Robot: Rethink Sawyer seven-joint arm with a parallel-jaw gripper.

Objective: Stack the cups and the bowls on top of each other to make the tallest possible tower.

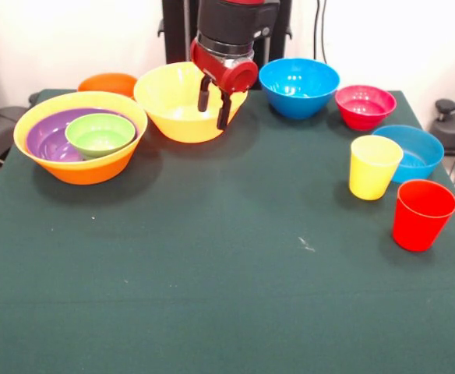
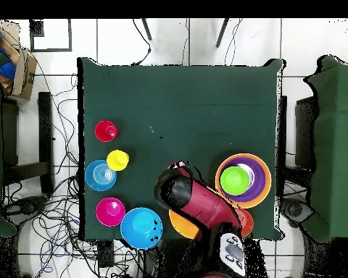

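Front view, pincer (image 1: 214,104) apart, empty, before yellow-orange bowl (image 1: 182,103), tower (image 1: 80,135) beside

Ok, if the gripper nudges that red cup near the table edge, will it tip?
Probably. The red cup stands upright, open end up, tapering to a narrow base, so a push near its rim likely topples it. It looks like thin glossy plastic: probably light, stiff and somewhat slippery. On its side it would likely roll in an arc.

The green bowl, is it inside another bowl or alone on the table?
Inside: the green bowl sits in the purple bowl, nested in a large yellow-orange bowl.
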